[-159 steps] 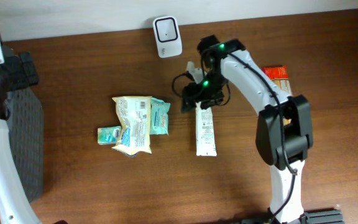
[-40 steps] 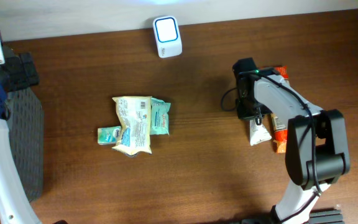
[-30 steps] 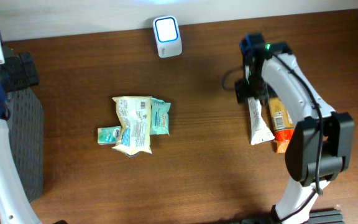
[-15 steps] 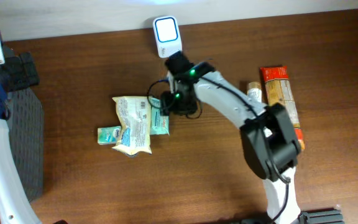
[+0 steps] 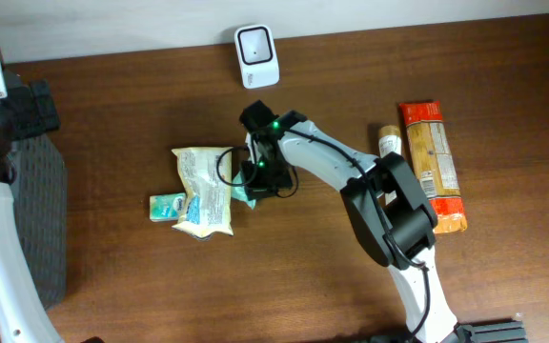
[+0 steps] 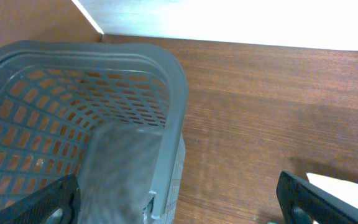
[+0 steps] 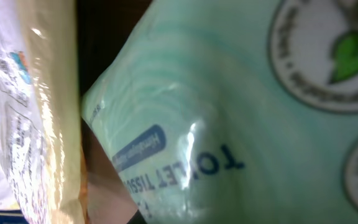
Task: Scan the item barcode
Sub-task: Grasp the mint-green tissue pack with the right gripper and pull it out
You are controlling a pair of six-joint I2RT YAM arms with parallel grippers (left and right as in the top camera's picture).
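Basket [image 6: 173, 74] sat far left, my left gripper [image 6: 179, 205] spread wide over its rim. Yellow packet [image 5: 205, 189] lay mid-table, the tissue pack [image 7: 229, 124] touching its right side. My right gripper [image 5: 258, 177] was down on that pack, fingers pressed together; whether they pinched wrapper, I couldn't tell. Scanner [image 5: 256, 57] stood behind, orange packet [image 5: 432, 162] far right.

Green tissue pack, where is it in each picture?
Overhead: the green tissue pack lies mid-table, partly under the right gripper.
Right wrist: it fills most of the picture, very close.
Left wrist: not in it.
Shared landmark: the yellow bag, on its left overhead, along the left edge in the right wrist view.
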